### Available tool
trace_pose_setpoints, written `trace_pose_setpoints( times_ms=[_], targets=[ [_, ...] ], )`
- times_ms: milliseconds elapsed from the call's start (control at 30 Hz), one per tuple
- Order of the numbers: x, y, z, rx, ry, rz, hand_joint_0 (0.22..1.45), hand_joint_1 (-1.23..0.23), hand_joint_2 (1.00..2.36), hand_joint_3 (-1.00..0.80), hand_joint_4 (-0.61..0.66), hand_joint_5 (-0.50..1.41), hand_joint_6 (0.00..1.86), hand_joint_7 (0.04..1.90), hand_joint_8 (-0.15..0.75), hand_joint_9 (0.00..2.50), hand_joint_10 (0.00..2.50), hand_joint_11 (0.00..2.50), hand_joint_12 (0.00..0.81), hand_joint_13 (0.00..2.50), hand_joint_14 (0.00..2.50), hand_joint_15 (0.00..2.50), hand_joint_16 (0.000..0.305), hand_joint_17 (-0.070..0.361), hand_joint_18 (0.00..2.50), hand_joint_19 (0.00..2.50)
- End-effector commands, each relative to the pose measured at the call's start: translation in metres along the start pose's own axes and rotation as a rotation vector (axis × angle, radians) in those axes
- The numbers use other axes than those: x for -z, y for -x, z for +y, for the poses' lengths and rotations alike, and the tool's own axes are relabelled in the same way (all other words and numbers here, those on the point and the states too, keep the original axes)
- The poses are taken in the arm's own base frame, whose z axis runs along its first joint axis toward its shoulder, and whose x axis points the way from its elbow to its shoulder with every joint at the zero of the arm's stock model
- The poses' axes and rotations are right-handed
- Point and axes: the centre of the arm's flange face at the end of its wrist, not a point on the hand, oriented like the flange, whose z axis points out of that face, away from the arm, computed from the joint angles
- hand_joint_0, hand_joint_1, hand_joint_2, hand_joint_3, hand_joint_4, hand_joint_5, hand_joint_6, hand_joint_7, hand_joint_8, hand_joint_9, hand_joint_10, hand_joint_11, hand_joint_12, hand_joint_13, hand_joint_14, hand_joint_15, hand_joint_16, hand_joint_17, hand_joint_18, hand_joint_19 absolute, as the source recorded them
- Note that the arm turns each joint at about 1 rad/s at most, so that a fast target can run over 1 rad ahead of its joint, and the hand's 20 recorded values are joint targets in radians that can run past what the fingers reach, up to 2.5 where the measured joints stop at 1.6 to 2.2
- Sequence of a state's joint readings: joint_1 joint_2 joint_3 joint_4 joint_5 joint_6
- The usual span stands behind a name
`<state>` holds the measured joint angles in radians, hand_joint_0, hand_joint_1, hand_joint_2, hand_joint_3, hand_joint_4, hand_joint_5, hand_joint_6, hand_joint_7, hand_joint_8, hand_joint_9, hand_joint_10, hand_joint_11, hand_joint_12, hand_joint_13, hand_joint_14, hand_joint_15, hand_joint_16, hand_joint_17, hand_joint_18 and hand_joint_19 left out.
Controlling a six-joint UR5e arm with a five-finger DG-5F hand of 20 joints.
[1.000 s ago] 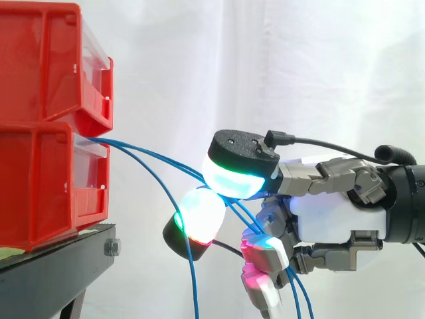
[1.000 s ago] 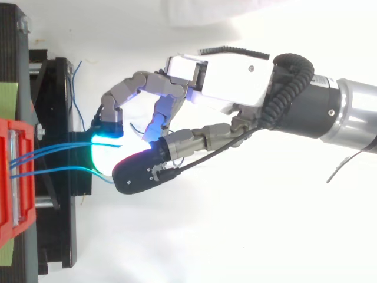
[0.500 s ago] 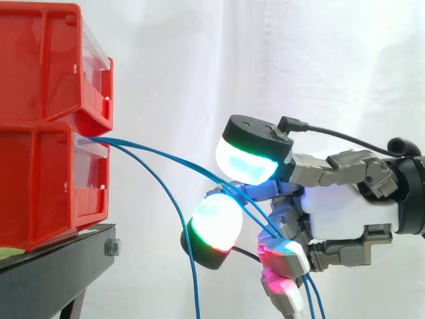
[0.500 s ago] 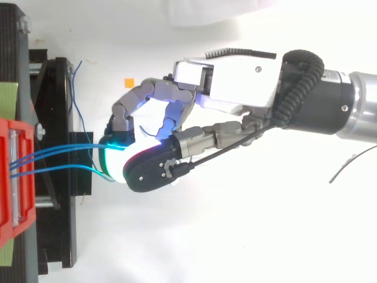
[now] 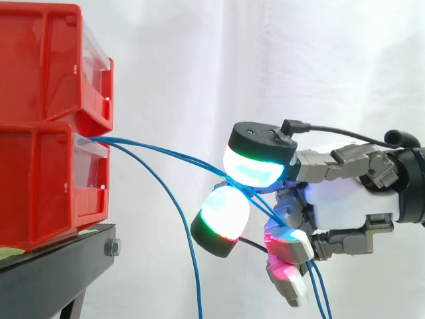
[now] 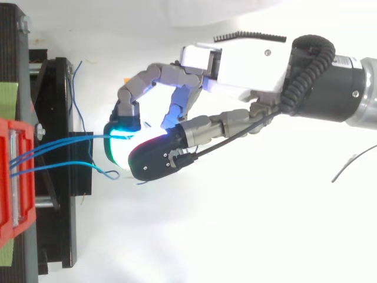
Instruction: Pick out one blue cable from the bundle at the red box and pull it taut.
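Several thin blue cables (image 5: 166,154) come out of the front of the lower red bin (image 5: 46,186) and slope down to the right toward my hand (image 5: 352,206). Two of them run together between a cyan-green glowing fingertip (image 5: 255,166) and a white-green one (image 5: 222,212), which are curled together and pinch cable there. Whether one or both are clamped I cannot tell. Behind the hand they trail downward. Another blue cable (image 5: 180,212) droops free toward the floor. From above, the hand (image 6: 247,62) reaches in from the right, and a cable (image 6: 76,139) stretches from the red bin (image 6: 15,177) to its fingertips.
A second red bin (image 5: 46,60) sits on top of the lower one, both on a black stand (image 5: 60,266). In the top view a loose blue cable end (image 6: 75,88) lies by the stand (image 6: 56,118), and another cable (image 6: 70,164) ends in a small curl. A white curtain hangs behind.
The hand has drawn back to the right, away from the bins, with its fingertips still closed on the cable. The pinched cables now run longer and straighter from the bin.
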<state>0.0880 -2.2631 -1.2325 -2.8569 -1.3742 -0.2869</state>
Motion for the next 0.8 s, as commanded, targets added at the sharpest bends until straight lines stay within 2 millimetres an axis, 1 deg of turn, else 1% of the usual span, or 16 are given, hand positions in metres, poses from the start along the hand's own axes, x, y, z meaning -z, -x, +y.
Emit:
trace_pose_setpoints(
  times_ms=[0,100,267,367,433,533,667,767],
  targets=[
    [0.0,0.004,-0.001,-0.002,-0.002,-0.008,0.56,-0.56,1.01,-0.39,0.08,-0.15,0.86,0.91,0.279,1.28,0.02,0.88,0.379,1.17,0.02,0.7,0.053,0.12,0.96,0.76],
    [0.0,0.005,-0.002,-0.004,-0.002,-0.009,0.55,-0.55,1.01,-0.43,0.08,-0.15,0.86,0.91,0.281,1.28,0.02,0.88,0.382,1.17,0.02,0.7,0.054,0.122,0.97,0.75],
    [-0.002,0.01,0.0,-0.006,0.014,-0.022,0.53,-0.49,1.0,-0.48,0.08,-0.15,0.86,0.88,0.277,1.28,0.02,0.86,0.39,1.17,0.02,0.7,0.056,0.125,0.98,0.75],
    [-0.003,0.011,0.0,-0.007,0.025,-0.027,0.53,-0.43,1.0,-0.5,0.08,-0.15,0.86,0.88,0.282,1.28,0.02,0.86,0.392,1.17,0.02,0.7,0.056,0.125,0.97,0.76],
    [-0.005,0.013,0.001,-0.008,0.043,-0.037,0.53,-0.37,1.0,-0.5,0.08,-0.15,0.86,0.88,0.28,1.29,0.02,0.85,0.392,1.17,0.02,0.7,0.055,0.124,0.97,0.77],
    [-0.007,0.014,0.004,-0.01,0.067,-0.046,0.54,-0.34,1.0,-0.5,0.08,-0.15,0.86,0.89,0.28,1.29,0.02,0.86,0.39,1.17,0.02,0.7,0.055,0.124,0.96,0.78],
    [-0.008,0.016,0.006,-0.013,0.078,-0.06,0.56,-0.36,1.0,-0.47,0.07,-0.15,0.86,0.89,0.274,1.29,0.03,0.87,0.384,1.16,0.02,0.71,0.054,0.121,0.95,0.78],
    [-0.009,0.02,0.005,-0.017,0.073,-0.102,0.57,-0.45,1.01,-0.42,0.08,-0.15,0.85,0.91,0.271,1.28,0.03,0.87,0.383,1.16,0.02,0.71,0.054,0.121,0.95,0.78]
  ],
)
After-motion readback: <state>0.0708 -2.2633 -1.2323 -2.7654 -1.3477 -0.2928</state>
